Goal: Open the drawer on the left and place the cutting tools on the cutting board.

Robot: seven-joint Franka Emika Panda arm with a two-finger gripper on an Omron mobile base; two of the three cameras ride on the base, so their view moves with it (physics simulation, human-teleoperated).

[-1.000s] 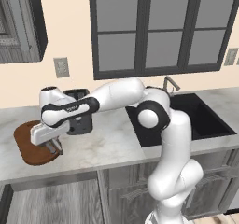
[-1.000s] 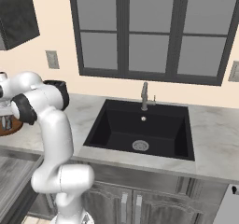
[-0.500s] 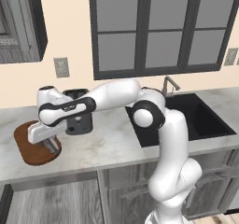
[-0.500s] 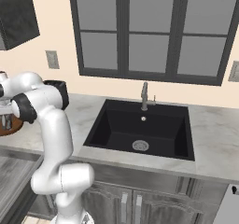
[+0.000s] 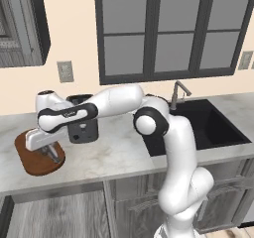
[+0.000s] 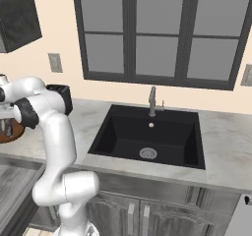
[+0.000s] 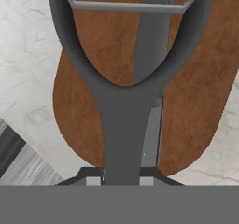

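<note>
A: Board first. Cutting board point(image 5: 37, 160) lies flat on the counter point(image 5: 119, 157), left end, its near rim close to the counter's front edge. In the hand view the cutting board point(image 7: 196, 97) has marble on both sides and a strip of grey wood-grain at lower left, past the counter edge.

B: What's the gripper got?

A: Gripper point(image 5: 53, 155) is clamped on a grey peeler point(image 7: 126, 78): Y-shaped, forked head w/ a bar blade across the top, handle running down between the fingertips. It hangs over the board. A 2nd grey strip lies on the board beside the handle; can't tell what it is.

B: Room around it?

A: Dark toaster point(image 5: 82, 125) stands just behind-right of the board, near the forearm. Bare marble between the board and the sink point(image 5: 208, 125), well apart. Drawer point(image 6: 12, 183) is pulled open below the counter, lower left of the right base view.

B: Arm pose?

A: Rises right of the board, elbow high, forearm stretched left across the counter, hand pointing down.
</note>
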